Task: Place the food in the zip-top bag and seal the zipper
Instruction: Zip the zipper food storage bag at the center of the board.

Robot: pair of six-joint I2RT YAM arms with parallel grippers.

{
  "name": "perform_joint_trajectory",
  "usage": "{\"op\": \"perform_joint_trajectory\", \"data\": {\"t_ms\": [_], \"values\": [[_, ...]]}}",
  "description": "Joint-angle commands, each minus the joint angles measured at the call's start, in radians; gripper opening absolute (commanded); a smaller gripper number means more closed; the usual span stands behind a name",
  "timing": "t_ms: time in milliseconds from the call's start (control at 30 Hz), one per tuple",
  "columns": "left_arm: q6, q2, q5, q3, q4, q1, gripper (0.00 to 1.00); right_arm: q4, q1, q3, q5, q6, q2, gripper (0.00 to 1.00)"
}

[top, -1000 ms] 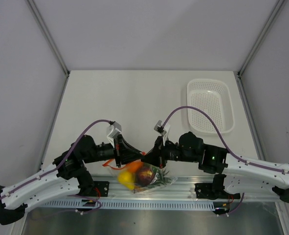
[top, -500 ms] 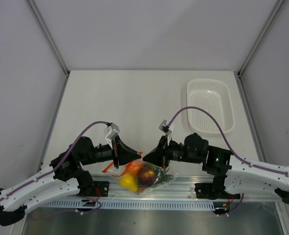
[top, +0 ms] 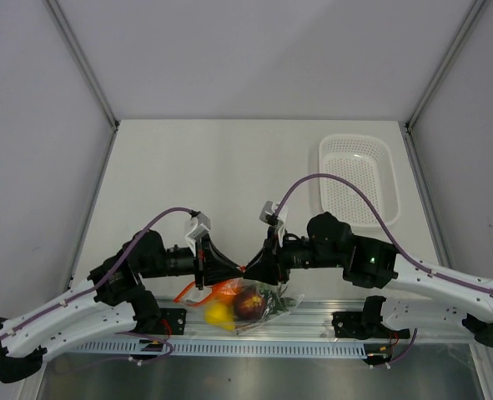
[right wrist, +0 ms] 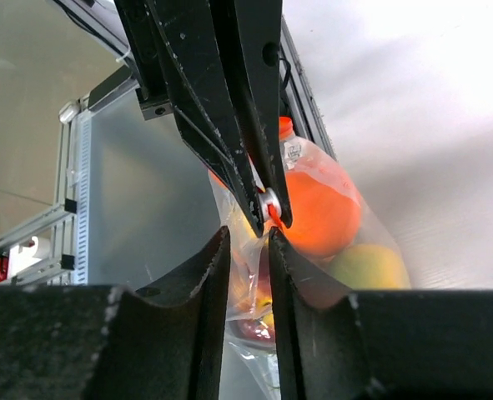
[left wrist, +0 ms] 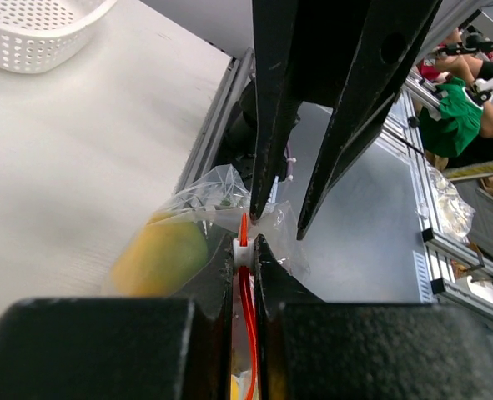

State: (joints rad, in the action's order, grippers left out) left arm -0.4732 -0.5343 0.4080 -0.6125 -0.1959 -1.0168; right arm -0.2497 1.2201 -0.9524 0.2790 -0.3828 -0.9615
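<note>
Pinching the zipper [left wrist: 246, 287] is the left claw [left wrist: 244, 248]; right claw [right wrist: 249, 243], slightly spread, straddles the zip-top bag [left wrist: 200, 193].

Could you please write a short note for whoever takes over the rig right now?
Left claw: shut on the zipper at the bag's mouth.
Right claw: jaws narrowly apart around the edge of the zip-top bag; whether it grips is unclear.
Things: the food sits inside the bag, which lies between the two claws. The white basket holds nothing.
Done: loading the food.
Left: run the zipper fully shut. How far it is closed cannot be seen.
</note>
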Motion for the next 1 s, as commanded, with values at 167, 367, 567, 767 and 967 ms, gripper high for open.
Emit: {"op": "perform_joint_trajectory", "data": {"t_ms": [167,367,567,767,967], "values": [[0.034,0.010,0.046,-0.066,0.027,0.006,0.00,-0.091,-0.037,-0.083,0.104,0.091,-0.036,0.33],[0.033,0.027,0.057,-0.067,0.036,0.006,0.01,-0.088,-0.039,-0.082,0.143,0.096,-0.054,0.40],[0.027,0.023,0.080,-0.061,0.052,0.006,0.01,-0.072,-0.039,-0.100,0.187,0.110,-0.094,0.38],[0.027,0.019,0.101,-0.065,0.058,0.006,0.00,-0.074,-0.042,-0.144,0.230,0.134,-0.164,0.35],[0.033,0.020,0.103,-0.056,0.047,0.006,0.01,-0.068,-0.045,-0.164,0.209,0.142,-0.203,0.00]]}}
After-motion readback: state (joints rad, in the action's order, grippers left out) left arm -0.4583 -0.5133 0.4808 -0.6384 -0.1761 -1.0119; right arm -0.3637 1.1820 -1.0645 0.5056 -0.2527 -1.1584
